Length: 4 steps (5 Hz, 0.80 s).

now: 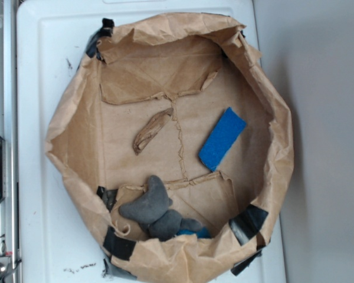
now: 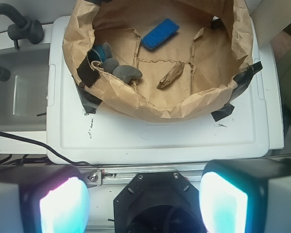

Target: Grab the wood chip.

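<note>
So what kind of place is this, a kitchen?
More likely a robot test bench. A taped-up brown paper bin holding a wood chip and blue block sits on a white plastic board, with the gripper above.

Crumpled brown paper bag [image 1: 76, 112] on white tray [image 1: 41, 71], blue block [image 1: 222, 139], dark grey soft shape [image 1: 148, 204] inside it

Wood chip [image 1: 151, 131]: rough, matt, grain lengthwise. Paper bag [image 1: 76, 112]: creased brown kraft, matt, patched with black tape [image 1: 119, 243], slightly glossy. Blue block [image 1: 222, 139]: smooth, matt. Grey lump [image 1: 147, 204]: soft, matt. Tray [image 2: 160, 138]: smooth white plastic.
</note>
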### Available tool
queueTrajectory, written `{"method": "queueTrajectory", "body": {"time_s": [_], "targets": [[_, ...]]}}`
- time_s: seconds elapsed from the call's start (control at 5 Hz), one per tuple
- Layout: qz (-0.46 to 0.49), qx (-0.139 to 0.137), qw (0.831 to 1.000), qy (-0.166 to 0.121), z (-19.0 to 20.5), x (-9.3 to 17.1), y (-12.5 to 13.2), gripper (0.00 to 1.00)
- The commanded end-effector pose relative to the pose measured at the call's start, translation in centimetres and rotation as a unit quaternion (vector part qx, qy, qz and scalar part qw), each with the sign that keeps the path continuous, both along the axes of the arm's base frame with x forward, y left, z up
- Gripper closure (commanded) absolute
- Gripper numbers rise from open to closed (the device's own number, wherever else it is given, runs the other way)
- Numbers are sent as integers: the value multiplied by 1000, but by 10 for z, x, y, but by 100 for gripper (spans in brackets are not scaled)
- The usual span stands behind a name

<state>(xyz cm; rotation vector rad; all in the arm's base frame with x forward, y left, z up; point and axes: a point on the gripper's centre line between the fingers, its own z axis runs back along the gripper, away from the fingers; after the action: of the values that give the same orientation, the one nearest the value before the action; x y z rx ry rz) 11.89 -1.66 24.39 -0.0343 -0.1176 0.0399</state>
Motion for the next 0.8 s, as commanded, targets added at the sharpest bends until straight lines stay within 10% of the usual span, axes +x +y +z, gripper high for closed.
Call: {"method": "queueTrajectory", "body": {"time_s": [0.0,0.2,0.6], "targets": [[0,0,1000,0,0,0,0,0],[31,6,999,13,-3,-6,-22,0],[106,-11,992,61,-22,87,-11,0]]}}
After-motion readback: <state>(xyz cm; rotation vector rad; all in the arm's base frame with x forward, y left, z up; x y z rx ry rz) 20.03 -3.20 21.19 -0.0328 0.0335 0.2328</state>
